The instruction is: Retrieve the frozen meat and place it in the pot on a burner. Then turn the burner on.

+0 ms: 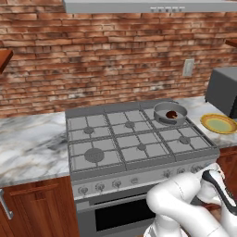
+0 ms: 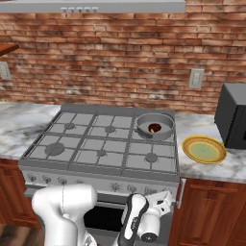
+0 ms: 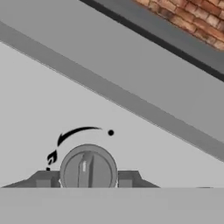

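The arm folds low in front of the base, elbow bent, wrist reaching forward. The gripper [image 3: 84, 179] points straight ahead, its two dark fingertips [image 3: 43, 180] spread apart, one on either side of a knob [image 3: 88, 168].

Kitchen, gas stove [image 1: 139, 143], marble counter [image 1: 28, 148], brick wall [image 1: 92, 55]
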### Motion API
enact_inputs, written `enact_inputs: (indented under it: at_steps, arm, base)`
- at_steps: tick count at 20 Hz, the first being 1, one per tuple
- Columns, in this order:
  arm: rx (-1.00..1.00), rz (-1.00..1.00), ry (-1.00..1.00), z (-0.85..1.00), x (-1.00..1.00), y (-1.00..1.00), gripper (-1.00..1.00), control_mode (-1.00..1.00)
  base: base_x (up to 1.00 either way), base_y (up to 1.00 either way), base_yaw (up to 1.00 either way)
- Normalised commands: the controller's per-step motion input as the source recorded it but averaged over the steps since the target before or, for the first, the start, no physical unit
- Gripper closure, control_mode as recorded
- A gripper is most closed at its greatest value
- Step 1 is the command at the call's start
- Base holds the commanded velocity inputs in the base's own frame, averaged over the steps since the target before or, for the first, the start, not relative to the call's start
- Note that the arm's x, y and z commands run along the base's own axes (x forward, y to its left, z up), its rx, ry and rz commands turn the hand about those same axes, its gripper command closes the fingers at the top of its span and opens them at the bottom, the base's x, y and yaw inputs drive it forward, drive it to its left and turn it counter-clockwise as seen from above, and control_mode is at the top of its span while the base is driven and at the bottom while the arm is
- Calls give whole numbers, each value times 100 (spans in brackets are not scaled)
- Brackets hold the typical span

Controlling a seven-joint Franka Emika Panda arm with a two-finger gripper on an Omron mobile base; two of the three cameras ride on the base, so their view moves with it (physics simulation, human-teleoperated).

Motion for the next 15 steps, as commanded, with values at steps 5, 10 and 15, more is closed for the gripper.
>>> enact_inputs:
  at_steps: [5, 10, 15]
  arm:
    - [-54, 0, 0, -69, 0, 10, 100, -100]
    - [-41, 0, 0, -54, 8, 4, 100, -100]
    - [-22, 0, 0, -19, 11, 0, 100, -100]
  base:
    - [0, 0, 0]
    - [0, 0, 0]
    - [0, 0, 0]
